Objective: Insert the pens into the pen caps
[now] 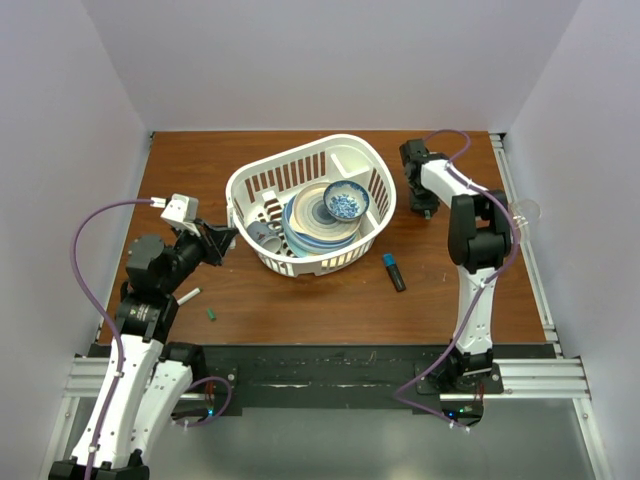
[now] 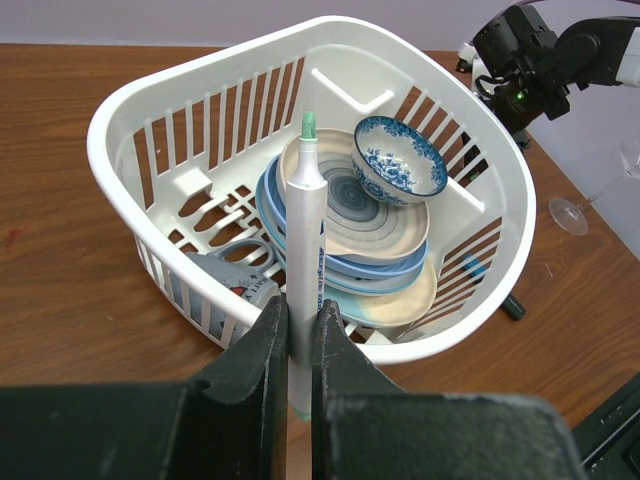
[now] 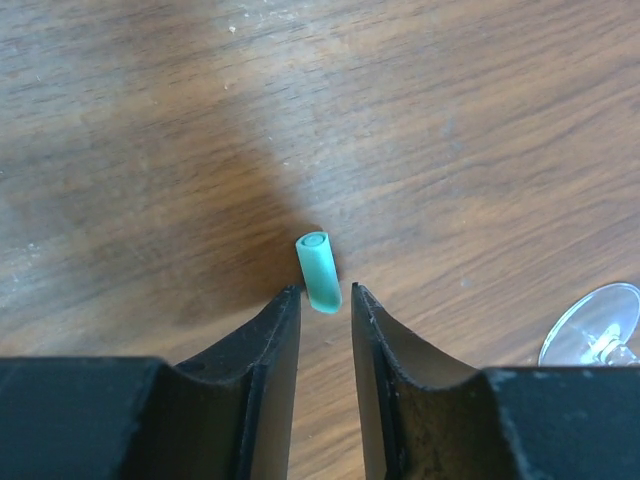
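Pens: one white pen point(image 2: 303, 230), green-tipped, stands upright, clamped in my left gripper point(image 2: 300, 312) just before the basket point(image 2: 100, 150). My right gripper point(image 3: 325, 295) hangs over the table point(image 3: 450, 120) just right of the basket. Its jaws are slightly apart, with the near end of a green pen cap point(image 3: 318, 268) between the tips. Pinched or loose, I cannot tell. A black marker point(image 1: 394, 272) lies right of the basket.
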Controlling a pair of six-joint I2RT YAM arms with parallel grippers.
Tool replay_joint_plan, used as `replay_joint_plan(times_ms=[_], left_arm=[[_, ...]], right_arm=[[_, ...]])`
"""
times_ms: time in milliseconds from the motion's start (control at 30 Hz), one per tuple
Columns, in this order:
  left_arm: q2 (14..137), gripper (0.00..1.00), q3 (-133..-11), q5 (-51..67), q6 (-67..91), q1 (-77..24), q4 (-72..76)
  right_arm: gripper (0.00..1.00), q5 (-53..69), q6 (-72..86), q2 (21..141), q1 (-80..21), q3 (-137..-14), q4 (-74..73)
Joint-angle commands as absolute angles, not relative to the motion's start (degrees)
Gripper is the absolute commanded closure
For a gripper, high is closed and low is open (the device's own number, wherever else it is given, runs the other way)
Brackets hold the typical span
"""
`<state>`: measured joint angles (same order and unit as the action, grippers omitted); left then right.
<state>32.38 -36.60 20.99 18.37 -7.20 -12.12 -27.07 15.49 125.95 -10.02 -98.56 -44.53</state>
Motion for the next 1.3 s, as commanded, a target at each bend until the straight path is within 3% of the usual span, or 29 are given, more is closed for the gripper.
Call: replay_joint_plan(times_ms=[0,633,867,1067,1267], left_arm=[[32.17,1.00,-37.79,21.01,17.23,-7.47,-10.99],[32.17,1.00,-37.71,20.74,17.23,-7.47,-10.90],[33.05,1.00,-37.71,21.27,17.31,-7.47,-10.64],[33.05,1.00,-37.79,21.71,18.01,-7.56,-10.72],[34.27,1.00,-40.16,25.39,19.77,-7.65,-12.56]], right_arm=[[0.66,-26.72,14.94,123.92,-9.75,-99.49,-43.85],[0.66,-10.90,9.41,125.33,-5.10,-100.72,-43.50],[0.76,-9.40,9.40,125.07,-5.01,-100.02,-44.38],[0.93,-7.48,9.67,124.55,-5.01,-97.39,-44.21],[1.00,-6.68,10.90,120.42,-5.01,-92.04,-41.84]])
